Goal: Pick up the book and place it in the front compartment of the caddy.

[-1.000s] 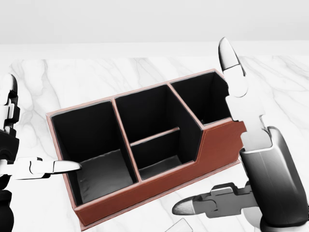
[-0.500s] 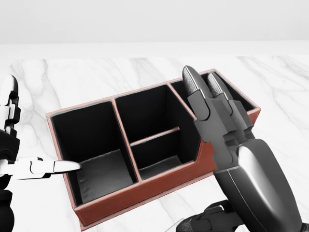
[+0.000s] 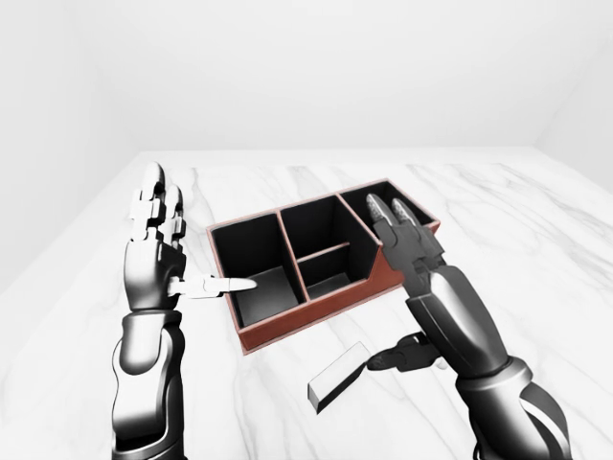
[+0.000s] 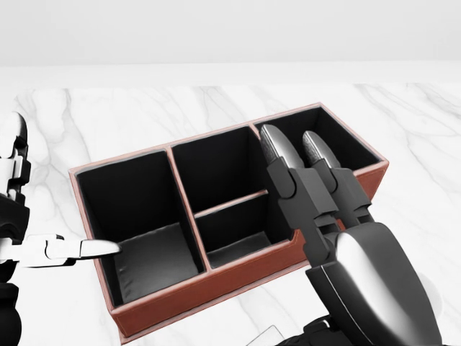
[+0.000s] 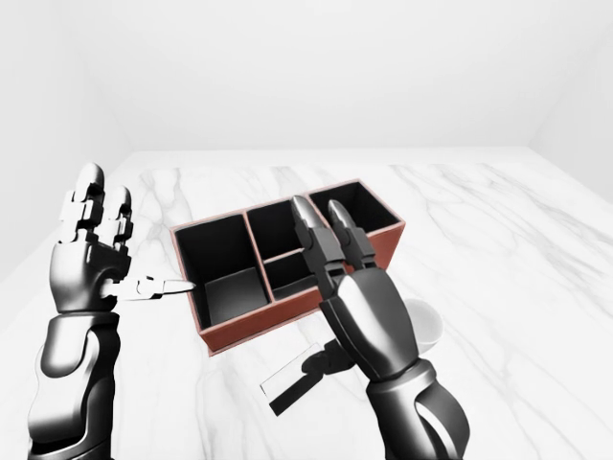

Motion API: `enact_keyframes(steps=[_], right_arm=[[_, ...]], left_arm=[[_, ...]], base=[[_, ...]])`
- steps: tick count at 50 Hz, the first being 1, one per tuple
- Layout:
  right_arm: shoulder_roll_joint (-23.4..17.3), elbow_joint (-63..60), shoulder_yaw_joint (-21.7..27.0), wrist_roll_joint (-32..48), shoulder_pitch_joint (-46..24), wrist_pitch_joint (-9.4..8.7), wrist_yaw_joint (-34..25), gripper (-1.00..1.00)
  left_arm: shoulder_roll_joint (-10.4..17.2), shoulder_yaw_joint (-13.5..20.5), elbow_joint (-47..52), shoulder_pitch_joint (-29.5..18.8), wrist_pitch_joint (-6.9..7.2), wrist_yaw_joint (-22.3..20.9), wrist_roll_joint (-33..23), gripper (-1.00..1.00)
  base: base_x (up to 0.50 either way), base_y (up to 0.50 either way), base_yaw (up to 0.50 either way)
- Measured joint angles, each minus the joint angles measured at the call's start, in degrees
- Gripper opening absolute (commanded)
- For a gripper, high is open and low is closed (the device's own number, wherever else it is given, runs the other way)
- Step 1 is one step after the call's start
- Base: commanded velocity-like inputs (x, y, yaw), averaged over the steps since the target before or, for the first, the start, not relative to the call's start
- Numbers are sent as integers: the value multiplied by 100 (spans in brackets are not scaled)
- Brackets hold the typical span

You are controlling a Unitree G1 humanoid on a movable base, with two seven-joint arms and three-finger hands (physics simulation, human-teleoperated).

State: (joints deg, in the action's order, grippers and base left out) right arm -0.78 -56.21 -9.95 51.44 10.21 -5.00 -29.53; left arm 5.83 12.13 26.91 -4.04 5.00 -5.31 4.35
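Both arms are glossy dark grey metal with rounded, segmented shells and bulging forearms. The left hand [image 3: 153, 251] has blocky dark knuckle links, white jointed segments and pale, tapered fingertips [image 3: 241, 284]. The right hand [image 3: 412, 257] matches it: a smooth, dark domed back with silver-tipped, bullet-shaped fingers [image 4: 276, 153].

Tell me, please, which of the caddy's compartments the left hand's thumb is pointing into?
The large compartment at the head view's left end of the caddy: the left hand's thumb tip crosses its rim; the other compartments lie farther right.
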Motion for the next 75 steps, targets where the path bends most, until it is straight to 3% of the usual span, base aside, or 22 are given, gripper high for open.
enact_keyframes(steps=[30,75], right_arm=[[-198,536,-508,55,500,0,446,100],[-387,1270,-704,79,740,0,876,100]], left_arm=[[-6,-9,5,10,0,-5,-7,99],[-9,-10,18,14,0,-12,-4,100]], base=[[0,0,0],[0,0,0]])
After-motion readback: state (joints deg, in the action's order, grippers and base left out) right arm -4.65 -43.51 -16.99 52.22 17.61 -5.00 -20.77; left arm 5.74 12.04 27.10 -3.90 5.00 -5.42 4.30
